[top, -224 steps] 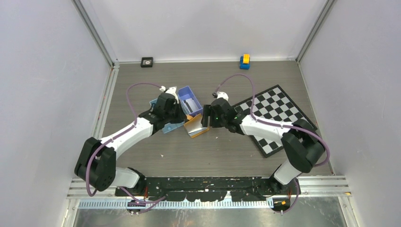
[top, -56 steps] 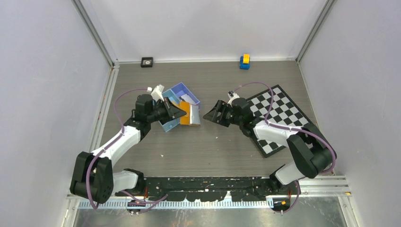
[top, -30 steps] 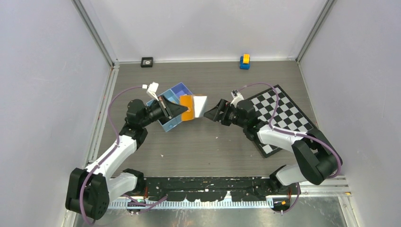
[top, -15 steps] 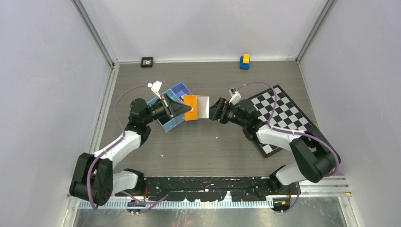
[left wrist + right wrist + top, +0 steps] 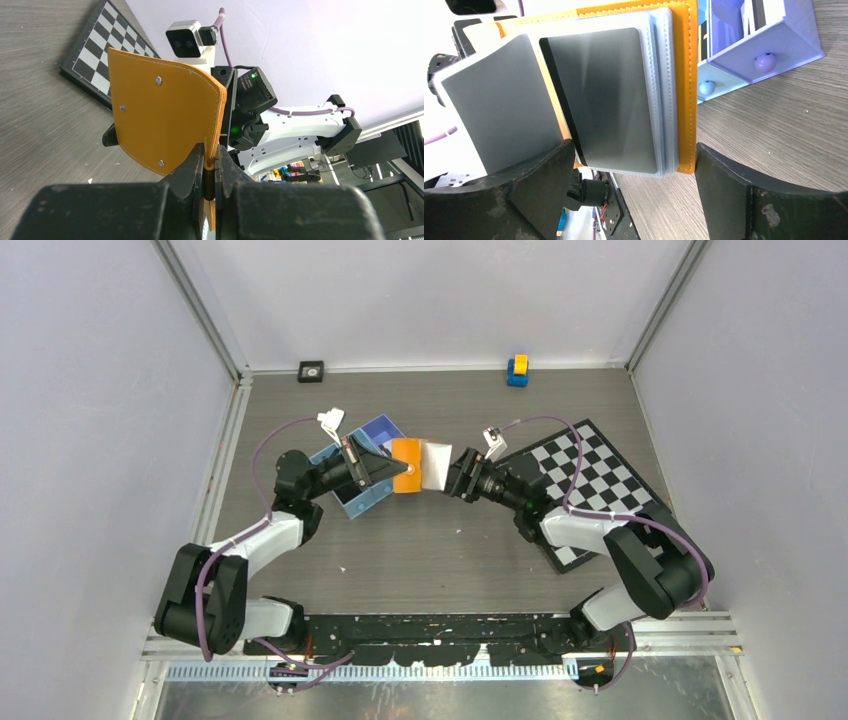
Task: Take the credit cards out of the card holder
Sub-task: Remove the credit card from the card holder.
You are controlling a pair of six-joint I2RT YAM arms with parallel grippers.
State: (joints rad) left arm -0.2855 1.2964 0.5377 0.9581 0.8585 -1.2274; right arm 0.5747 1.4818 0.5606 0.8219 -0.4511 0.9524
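The orange card holder [image 5: 405, 465] hangs in the air, folded open, between the two arms. My left gripper [image 5: 386, 469] is shut on its orange cover [image 5: 165, 115], pinching the lower edge between both fingers [image 5: 210, 156]. Pale grey credit cards [image 5: 599, 95] sit in clear sleeves on the holder's inside, facing the right wrist camera, and one sleeve leaf [image 5: 499, 117] fans out to the left. My right gripper [image 5: 456, 476] is open, its fingers wide on either side of the holder's free end [image 5: 634, 146]. The right-hand finger stands close to the orange edge [image 5: 687, 75].
A blue three-compartment tray [image 5: 362, 502] sits on the table under and behind the left gripper, also visible as the tray [image 5: 769, 47] beside the holder. A checkerboard [image 5: 590, 480] lies at right. A yellow-blue toy [image 5: 517, 370] and a small black block [image 5: 311, 371] stand by the back wall.
The left gripper has lifted the card holder off the table by the tray and turned it toward the right arm. The right gripper has moved in, opened to full width and now straddles the holder's pale end.
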